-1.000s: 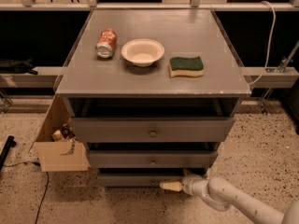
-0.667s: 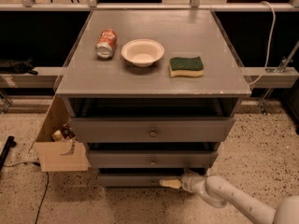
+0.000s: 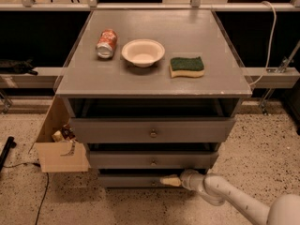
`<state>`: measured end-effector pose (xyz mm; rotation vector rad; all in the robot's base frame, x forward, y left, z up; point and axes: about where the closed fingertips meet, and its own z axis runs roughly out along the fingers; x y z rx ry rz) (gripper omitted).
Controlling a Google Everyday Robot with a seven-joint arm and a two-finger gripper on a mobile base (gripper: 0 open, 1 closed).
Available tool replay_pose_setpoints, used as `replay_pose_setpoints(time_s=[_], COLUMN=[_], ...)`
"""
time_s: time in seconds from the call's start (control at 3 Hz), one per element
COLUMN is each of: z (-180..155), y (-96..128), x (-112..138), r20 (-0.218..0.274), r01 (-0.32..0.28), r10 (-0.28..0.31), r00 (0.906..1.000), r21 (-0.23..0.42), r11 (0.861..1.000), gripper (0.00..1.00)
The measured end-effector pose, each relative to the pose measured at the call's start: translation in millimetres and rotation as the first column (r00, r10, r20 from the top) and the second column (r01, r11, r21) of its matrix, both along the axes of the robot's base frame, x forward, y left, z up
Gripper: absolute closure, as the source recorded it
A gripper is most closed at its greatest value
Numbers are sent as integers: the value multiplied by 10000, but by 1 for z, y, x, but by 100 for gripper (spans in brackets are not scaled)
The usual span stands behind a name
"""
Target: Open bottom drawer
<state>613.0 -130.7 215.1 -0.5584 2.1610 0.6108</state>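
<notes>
- Your gripper [image 3: 169,181] sits low at the near side of the cabinet, its cream tip pointing left at the lowest drawer front.
- You cannot tell from this view whether it is open or closed, and nothing shows as held in it.
- The tip lies over the front panel of the bottom drawer [image 3: 129,181], just right of the panel's centre; you cannot tell whether it actually touches.
- The white arm [image 3: 225,196] reaches in from the near right corner, running low over the speckled floor [image 3: 262,149].
- The bottom drawer is the narrowest and shallowest of the 3 grey fronts, and it sits lowest, just above the floor.
- A dark gap shows along its upper edge, under the middle drawer [image 3: 122,160].
- Most of the panel extends to the left of the gripper; only a short part shows to its right, partly hidden by the arm.
- The top drawer [image 3: 112,131] is the widest front, directly above the other 2.
- On the cabinet top [image 3: 154,86] you have a can [image 3: 106,43] on its side at the left, a white bowl [image 3: 143,52] beside it, and a green sponge [image 3: 187,66] to the right.
- A cardboard box [image 3: 61,156] stands on the floor against the cabinet's left side.
</notes>
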Motion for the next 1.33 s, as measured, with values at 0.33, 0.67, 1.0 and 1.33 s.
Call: replay_pose_setpoints(time_s=[0.33, 0.67, 1.0, 1.33], z=[-14, -14, -14, -14], y=[2, 3, 3, 3], x=[-9, -9, -9, -9], r20=[-636, -638, -638, -639], r01=[86, 80, 80, 79], r10=[-67, -62, -62, -61], r00=[9980, 9979, 9979, 9979], r21=[292, 288, 288, 289], r11=[9995, 9996, 9996, 9996], gripper=[0, 0, 18, 43])
